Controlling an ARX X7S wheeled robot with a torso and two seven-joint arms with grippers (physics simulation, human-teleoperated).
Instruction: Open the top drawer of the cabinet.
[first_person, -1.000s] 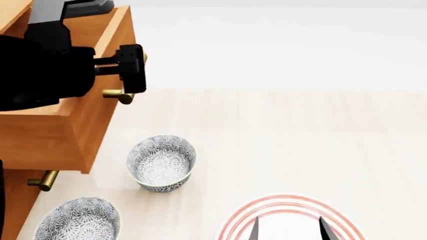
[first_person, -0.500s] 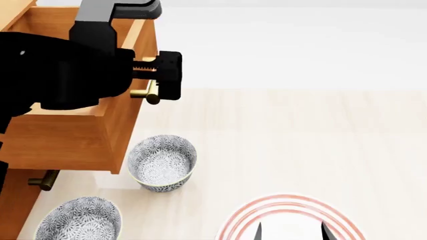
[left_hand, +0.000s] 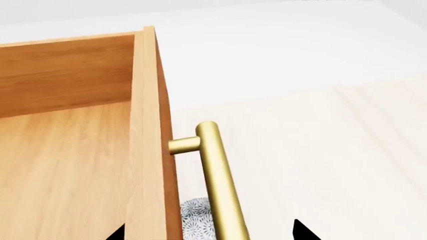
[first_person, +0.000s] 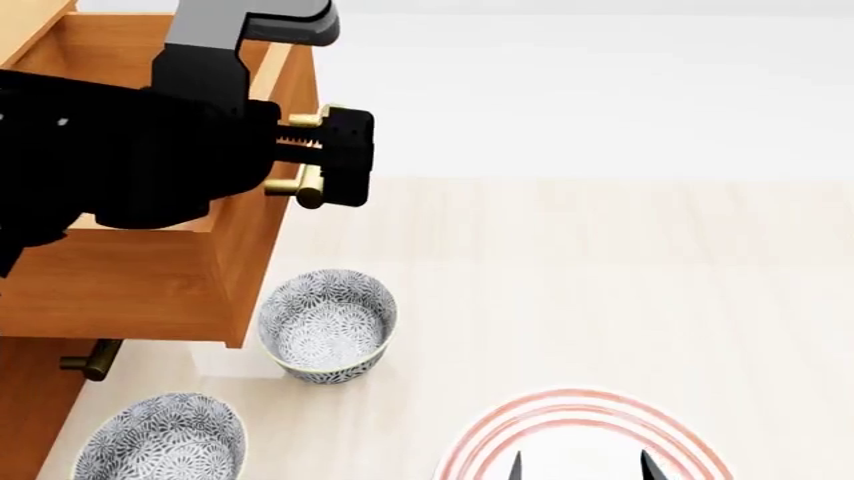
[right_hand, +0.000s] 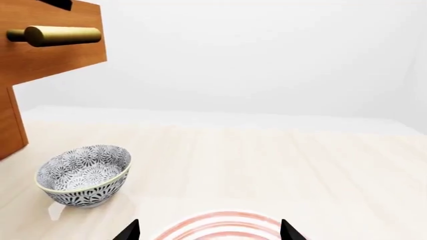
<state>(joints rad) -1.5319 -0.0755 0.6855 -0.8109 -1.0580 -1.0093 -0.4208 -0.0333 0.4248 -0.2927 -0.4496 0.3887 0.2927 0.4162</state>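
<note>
Top drawer (first_person: 160, 270): uppermost of the cabinet's three, pulled well out over the table; its pale wood box stands open to view from above. A second ago the front sat further back toward the cabinet; half a second ago it was nearly where it is now.
Cabinet (first_person: 34, 400): at the left edge of the head view, mostly hidden under the extended drawer; a lower drawer's brass handle (first_person: 91, 358) shows beneath.
Brass bar handle (left_hand: 220, 190): on the drawer front, standing off it on a short post.
Left gripper (first_person: 320, 160): at the handle, its black body across the bar. The wrist view shows one fingertip on each side of the drawer front and bar, with clear space around the bar, so it reads as spread rather than pinching.
Right gripper (first_person: 581, 465): low over the striped plate, fingertips spread apart, holding nothing.
Change: large outward travel of the drawer over the last second, then only a slight further shift; the pull appears to be tapering off.
Meaning for task: judged essentially done; the drawer is open far enough to reach inside. What may remain is backing the left gripper away from the handle.
Near bowl (first_person: 327, 325): patterned, on the table just beside the drawer's front corner and below it; not touched.
Second bowl (first_person: 158, 440): patterned, nearer the robot, by the cabinet's foot.
Striped plate (first_person: 467, 450): red-ringed, at the lower edge of the head view.
Table (first_person: 601, 290): light wood.
</note>
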